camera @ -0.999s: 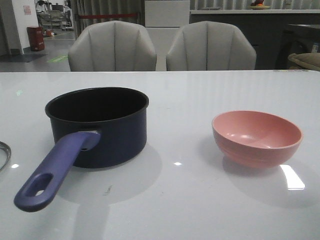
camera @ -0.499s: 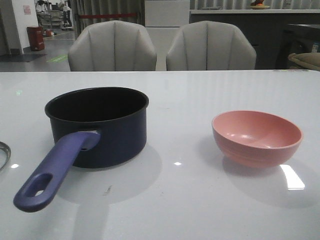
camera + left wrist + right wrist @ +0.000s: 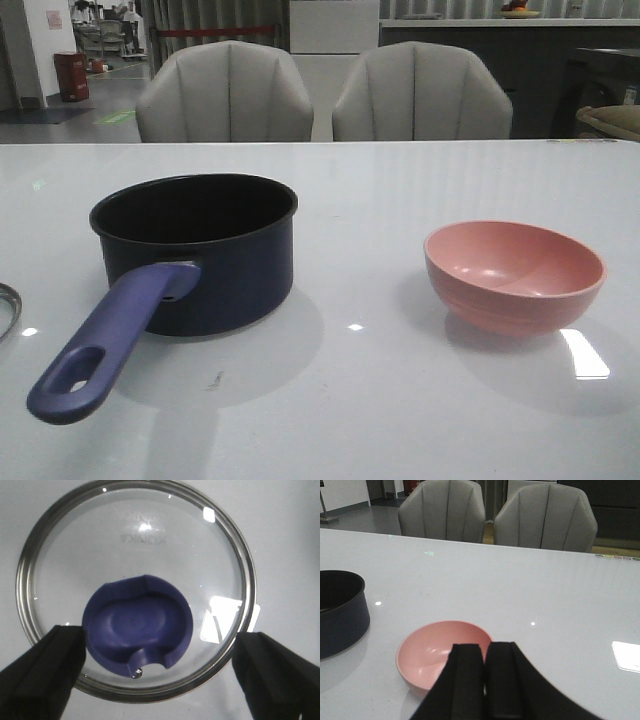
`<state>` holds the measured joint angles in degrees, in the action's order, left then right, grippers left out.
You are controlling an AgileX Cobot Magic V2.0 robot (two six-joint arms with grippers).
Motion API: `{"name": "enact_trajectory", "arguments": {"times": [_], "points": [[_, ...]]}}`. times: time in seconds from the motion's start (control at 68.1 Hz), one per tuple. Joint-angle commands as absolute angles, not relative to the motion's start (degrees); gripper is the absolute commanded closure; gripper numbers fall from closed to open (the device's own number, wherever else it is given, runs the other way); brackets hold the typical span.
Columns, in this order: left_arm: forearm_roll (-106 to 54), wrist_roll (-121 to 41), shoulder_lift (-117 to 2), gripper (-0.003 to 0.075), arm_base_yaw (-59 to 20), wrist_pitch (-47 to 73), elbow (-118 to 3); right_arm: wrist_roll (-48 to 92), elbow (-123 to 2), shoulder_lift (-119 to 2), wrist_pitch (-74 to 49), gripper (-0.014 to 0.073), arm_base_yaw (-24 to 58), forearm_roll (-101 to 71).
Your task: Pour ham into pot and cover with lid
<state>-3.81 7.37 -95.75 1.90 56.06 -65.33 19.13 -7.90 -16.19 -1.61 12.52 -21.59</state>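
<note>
The dark navy pot (image 3: pixel 200 250) stands left of centre on the table, its blue-purple handle (image 3: pixel 105 340) pointing to the front left; it also shows in the right wrist view (image 3: pixel 340 612). The glass lid (image 3: pixel 135 545) lies flat under my left gripper (image 3: pixel 155 650), which is open, one finger on each side of the navy knob (image 3: pixel 137 625), apart from it. Only the lid's rim (image 3: pixel 6 305) shows in the front view. My right gripper (image 3: pixel 484 652) is closed, most likely on something thin, just in front of the pink bowl (image 3: pixel 437 650). No ham shows; the bowl (image 3: pixel 515 275) looks empty.
Two grey chairs (image 3: pixel 225 95) stand behind the table's far edge. The white table (image 3: pixel 380 400) is glossy with bright reflections. Neither arm shows in the front view.
</note>
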Motion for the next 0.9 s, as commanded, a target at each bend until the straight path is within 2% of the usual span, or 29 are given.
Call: {"name": "enact_trajectory", "arguments": {"times": [0.0, 0.264, 0.779, 0.881], "points": [[-4.7, 7.1, -95.6, 0.0083, 2.1, 56.1, -67.7, 19.3, -9.5, -16.5, 2.8, 0.0444, 12.4, -21.5], [-4.4, 7.1, -99.3, 0.0083, 3.6, 57.2, -68.4, 19.3, -9.5, -16.5, 2.8, 0.0444, 12.4, -21.5], [-6.4, 3.9, -99.5, 0.0084, 4.5, 54.0, -68.4, 19.3, -9.5, -16.5, 2.8, 0.0444, 12.4, -21.5], [-6.4, 3.8, -99.5, 0.0125, 4.5, 54.3, -68.4, 19.3, -9.5, -16.5, 2.8, 0.0444, 12.4, -21.5]]}}
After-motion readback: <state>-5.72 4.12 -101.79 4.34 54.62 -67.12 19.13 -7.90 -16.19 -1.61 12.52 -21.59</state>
